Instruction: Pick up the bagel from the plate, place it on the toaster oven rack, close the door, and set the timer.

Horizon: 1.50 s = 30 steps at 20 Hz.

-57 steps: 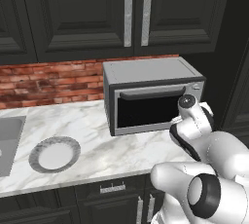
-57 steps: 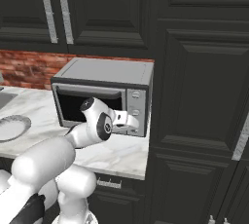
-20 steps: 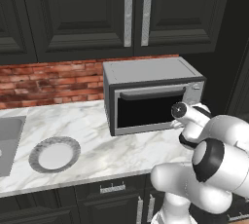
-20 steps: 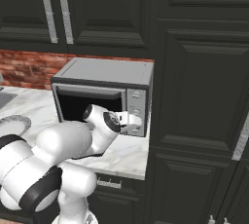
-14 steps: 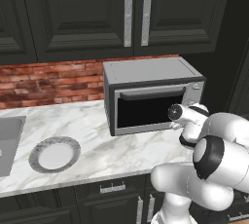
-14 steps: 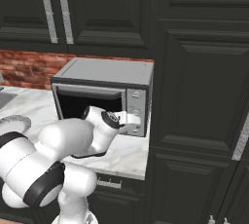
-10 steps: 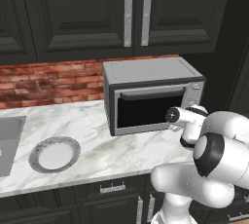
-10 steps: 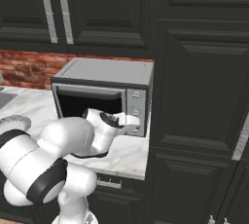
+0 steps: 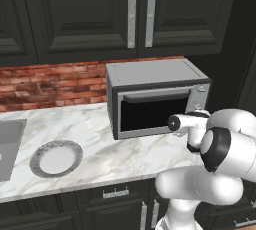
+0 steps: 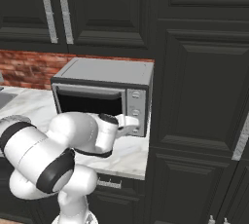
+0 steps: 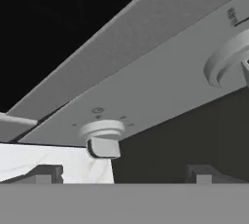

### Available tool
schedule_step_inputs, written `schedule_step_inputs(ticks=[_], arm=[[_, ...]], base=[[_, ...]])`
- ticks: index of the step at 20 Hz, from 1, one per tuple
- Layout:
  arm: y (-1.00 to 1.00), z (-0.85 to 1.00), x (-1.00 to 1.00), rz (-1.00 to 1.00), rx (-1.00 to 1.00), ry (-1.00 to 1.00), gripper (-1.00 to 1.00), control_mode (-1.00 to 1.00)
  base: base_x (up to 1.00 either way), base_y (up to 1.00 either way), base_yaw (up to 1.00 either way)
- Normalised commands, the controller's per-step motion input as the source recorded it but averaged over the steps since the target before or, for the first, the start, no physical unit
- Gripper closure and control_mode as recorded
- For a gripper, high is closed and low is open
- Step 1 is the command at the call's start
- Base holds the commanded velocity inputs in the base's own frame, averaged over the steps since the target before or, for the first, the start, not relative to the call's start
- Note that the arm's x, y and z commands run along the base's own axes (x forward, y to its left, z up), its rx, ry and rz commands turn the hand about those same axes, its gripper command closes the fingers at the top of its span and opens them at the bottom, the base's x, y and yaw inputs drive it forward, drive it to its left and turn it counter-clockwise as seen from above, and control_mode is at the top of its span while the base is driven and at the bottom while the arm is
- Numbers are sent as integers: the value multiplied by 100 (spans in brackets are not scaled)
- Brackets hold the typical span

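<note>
Two dark fingertips (image 11: 46, 173) of the white arm's two-finger gripper (image 11: 121, 174) were recorded nearest, spread wide and holding nothing. Just beyond, a small grey knob (image 11: 102, 138) on the control panel was noted, judged stiff, smooth and best pinched across its ridge. The boxy grey metal toaster oven (image 9: 156, 99) was listed with its dark-glass door (image 9: 154, 112) shut. The speckled round plate (image 9: 56, 157) lay bare, well apart; the bagel's whereabouts could not be told.

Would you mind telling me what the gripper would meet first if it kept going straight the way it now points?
Most likely a knob on the toaster oven control panel, which sits straight ahead between the open fingers of the gripper; exact depth is unclear.
</note>
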Motion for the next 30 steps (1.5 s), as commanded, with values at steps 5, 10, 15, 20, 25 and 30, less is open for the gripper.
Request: schedule_step_inputs(ticks=[5,10,15,20,25,30], arm=[[-12,0,33,0,-4,0,-100,-100],[-5,-2,18,0,-5,0,-100,-100],[-9,-7,1,0,-6,0,-100,-100],[-11,-5,0,0,-4,0,-100,-100],[-8,0,8,0,-1,0,-100,-100],[-3,0,18,0,0,0,-100,-100]], base=[[0,0,0],[0,0,0],[0,0,0],[0,0,0],[0,0,0],[0,0,0]])
